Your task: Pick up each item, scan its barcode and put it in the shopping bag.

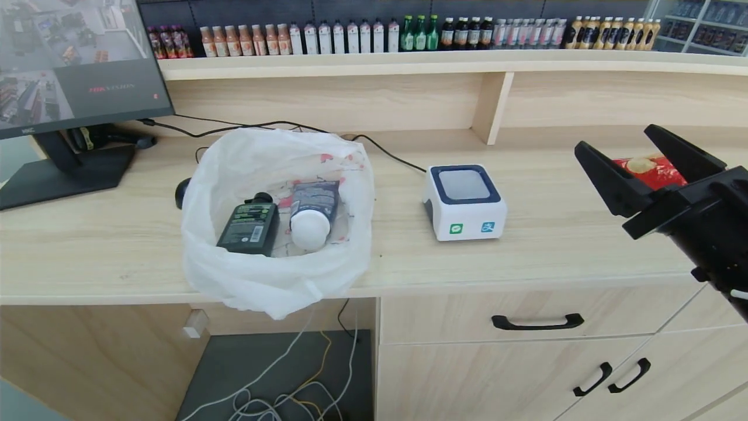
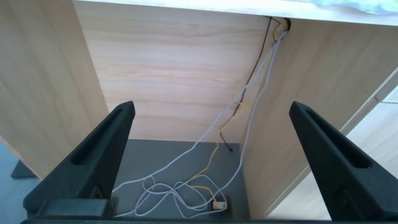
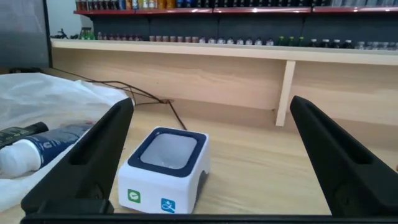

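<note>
A white shopping bag (image 1: 274, 275) lies open on the wooden counter, left of centre. Inside it rest a dark green bottle (image 1: 249, 227) and a grey tube with a white cap (image 1: 312, 212); both also appear at the edge of the right wrist view, the tube (image 3: 37, 149) nearest. The white barcode scanner (image 1: 464, 202) with a dark-rimmed window stands right of the bag, and it sits ahead of my right gripper (image 3: 211, 165). My right gripper (image 1: 643, 161) hovers open over the counter's right end, above a red snack packet (image 1: 651, 169). My left gripper (image 2: 211, 162) hangs open below the counter, facing cables on the floor.
A monitor (image 1: 76, 64) on its stand occupies the counter's far left, with a black cable (image 1: 385, 153) running to the scanner. A raised shelf (image 1: 444, 61) with rows of bottles runs along the back. Drawers with black handles (image 1: 537, 321) sit beneath the counter.
</note>
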You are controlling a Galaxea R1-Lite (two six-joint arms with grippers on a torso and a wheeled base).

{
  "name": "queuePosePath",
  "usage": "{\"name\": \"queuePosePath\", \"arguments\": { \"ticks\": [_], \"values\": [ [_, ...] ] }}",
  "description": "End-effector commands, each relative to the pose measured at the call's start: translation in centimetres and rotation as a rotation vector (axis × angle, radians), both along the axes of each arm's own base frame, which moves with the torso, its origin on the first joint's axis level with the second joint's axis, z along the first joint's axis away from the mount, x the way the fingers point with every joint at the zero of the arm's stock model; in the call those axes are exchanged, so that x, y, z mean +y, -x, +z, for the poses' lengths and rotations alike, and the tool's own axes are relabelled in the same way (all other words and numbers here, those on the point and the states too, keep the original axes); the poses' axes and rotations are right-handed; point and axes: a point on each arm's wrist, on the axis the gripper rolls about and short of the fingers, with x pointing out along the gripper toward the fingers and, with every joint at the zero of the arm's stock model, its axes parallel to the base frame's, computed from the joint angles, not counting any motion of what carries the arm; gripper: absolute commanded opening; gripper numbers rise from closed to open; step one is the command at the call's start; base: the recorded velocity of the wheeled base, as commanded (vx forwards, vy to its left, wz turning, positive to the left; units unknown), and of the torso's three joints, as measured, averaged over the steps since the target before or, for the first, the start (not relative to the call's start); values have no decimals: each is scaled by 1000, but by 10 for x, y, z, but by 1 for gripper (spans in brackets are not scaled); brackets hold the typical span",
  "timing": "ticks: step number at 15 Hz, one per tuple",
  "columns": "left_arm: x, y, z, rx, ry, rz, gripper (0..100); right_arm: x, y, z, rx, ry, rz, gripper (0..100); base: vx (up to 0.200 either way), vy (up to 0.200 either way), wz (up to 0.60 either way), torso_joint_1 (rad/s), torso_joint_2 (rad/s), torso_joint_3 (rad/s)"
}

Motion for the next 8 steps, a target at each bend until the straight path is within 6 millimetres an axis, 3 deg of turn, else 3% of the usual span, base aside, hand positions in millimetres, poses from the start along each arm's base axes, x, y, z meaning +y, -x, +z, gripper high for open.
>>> {"name": "queuePosePath", "arguments": {
  "ticks": [1,8],
  "values": [
    [0,0,0,-1,0,0,100,-1,2,1,-5,-1,0,100,0,-200,0,-2,7,2],
    [0,0,0,-1,0,0,100,0,1,0,-1,1,0,100,0,-200,0,1,6,2]
  ]
}}
